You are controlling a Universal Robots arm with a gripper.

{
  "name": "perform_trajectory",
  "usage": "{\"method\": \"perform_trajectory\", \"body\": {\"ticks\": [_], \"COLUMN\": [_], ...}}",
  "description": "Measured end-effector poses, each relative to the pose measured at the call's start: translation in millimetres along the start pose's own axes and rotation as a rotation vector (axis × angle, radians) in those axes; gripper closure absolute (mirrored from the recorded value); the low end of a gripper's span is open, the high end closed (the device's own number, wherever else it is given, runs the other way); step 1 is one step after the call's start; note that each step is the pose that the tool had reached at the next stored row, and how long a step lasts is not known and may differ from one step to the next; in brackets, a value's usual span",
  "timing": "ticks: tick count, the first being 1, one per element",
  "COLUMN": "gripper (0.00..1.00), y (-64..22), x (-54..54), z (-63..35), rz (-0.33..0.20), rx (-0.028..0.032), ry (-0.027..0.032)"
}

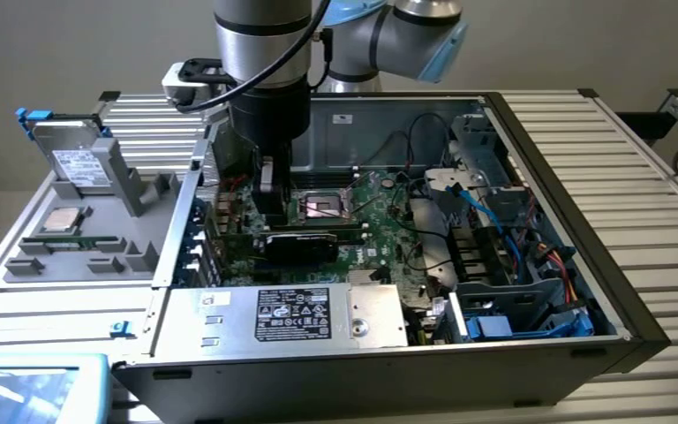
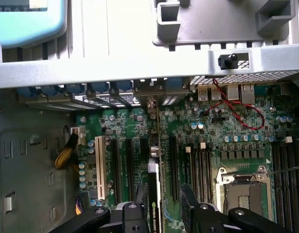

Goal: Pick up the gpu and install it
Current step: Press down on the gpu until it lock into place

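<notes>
Gripper [image 2: 156, 213] fingers [image 2: 137, 216] straddle the upright gpu [image 2: 153, 194], edge-on, at the motherboard's [image 2: 227, 131] expansion slots.

open computer case [image 1: 621, 291], hard drive [image 1: 77, 163], grey tray [image 1: 139, 256]

There is one robot arm [image 1: 266, 53] and one open computer case [image 1: 575, 265]. Inside sits one green motherboard [image 2: 227, 141] with one gpu [image 1: 301, 240], one empty processor socket [image 2: 242, 187] and one white slot [image 2: 99, 167]. One hard drive [image 1: 78, 159] stands outside.
</notes>
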State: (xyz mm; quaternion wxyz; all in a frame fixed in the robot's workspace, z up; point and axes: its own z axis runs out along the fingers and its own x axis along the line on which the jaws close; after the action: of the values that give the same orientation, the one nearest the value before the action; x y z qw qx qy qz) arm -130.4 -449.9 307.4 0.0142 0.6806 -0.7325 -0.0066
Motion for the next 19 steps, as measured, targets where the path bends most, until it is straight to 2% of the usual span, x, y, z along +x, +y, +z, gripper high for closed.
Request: {"method": "perform_trajectory", "body": {"ticks": [7, 8, 9, 11, 12, 13, 17, 18, 19], "gripper": [0.61, 0.74, 0.74, 0.85, 0.85, 0.88, 0.88, 0.88, 0.88], "y": [0.0, 0.0, 0.0, 0.0, 0.0, 0.9, 7.5, 10.6, 15.1], "x": [0.0, 0.0, 0.0, 0.0, 0.1, 0.2, 0.5, 0.6, 0.9], "z": [0.0, 0.0, 0.0, 0.0, 0.2, 0.7, 3.1, 3.8, 4.6], "rz": [0.0, 0.0, 0.0, 0.001, 0.002, 0.003, 0.004, 0.004, 0.003], "rx": [0.0, 0.0, 0.0, 0.0001, 0.0009, 0.0063, 0.0397, 0.0435, 0.0447], "ry": [0.0, 0.0, 0.0, -0.0001, 0.0, -0.0004, -0.003, -0.0032, -0.0036]}}
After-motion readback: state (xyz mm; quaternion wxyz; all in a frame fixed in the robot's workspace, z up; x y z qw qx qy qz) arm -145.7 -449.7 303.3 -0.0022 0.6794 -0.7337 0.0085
